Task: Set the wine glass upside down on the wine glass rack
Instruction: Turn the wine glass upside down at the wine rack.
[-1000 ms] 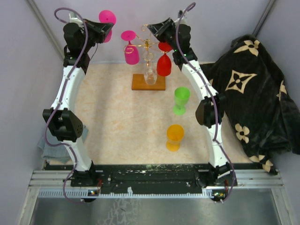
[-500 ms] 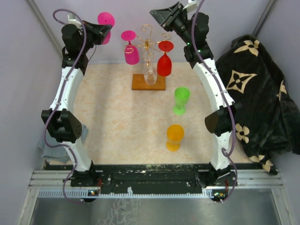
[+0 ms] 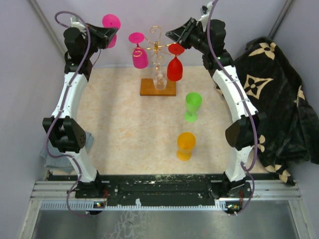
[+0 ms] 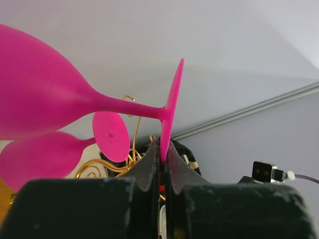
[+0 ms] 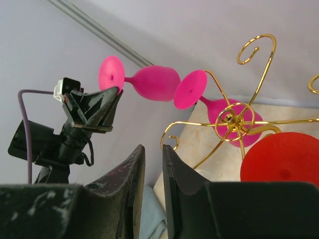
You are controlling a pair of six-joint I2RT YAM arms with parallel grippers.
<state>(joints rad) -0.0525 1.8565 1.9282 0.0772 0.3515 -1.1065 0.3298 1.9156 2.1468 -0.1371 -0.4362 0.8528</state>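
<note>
- Since 1 second ago, our right gripper point(image 5: 153, 164) has shifted toward 4 o'clock. It is slightly spread and empty.
- Our left gripper point(image 4: 160, 154) pinches the foot rim of the pink wine glass point(image 4: 45, 94), high at 10 o'clock of the wine glass rack point(image 3: 155, 46).
- The step is the carry-in. Next, we judge, the stem slides into a free scroll, bowl hanging down.
- The left arm stretches tall over the tabletop's point(image 3: 124, 129) far edge.

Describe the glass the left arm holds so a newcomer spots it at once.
Find the gold rack at the back. One pink glass hangs on its left side; a second pink glass is further left, in mid-air. That second one is it: its foot is pinched in the left gripper, not hung.
</note>
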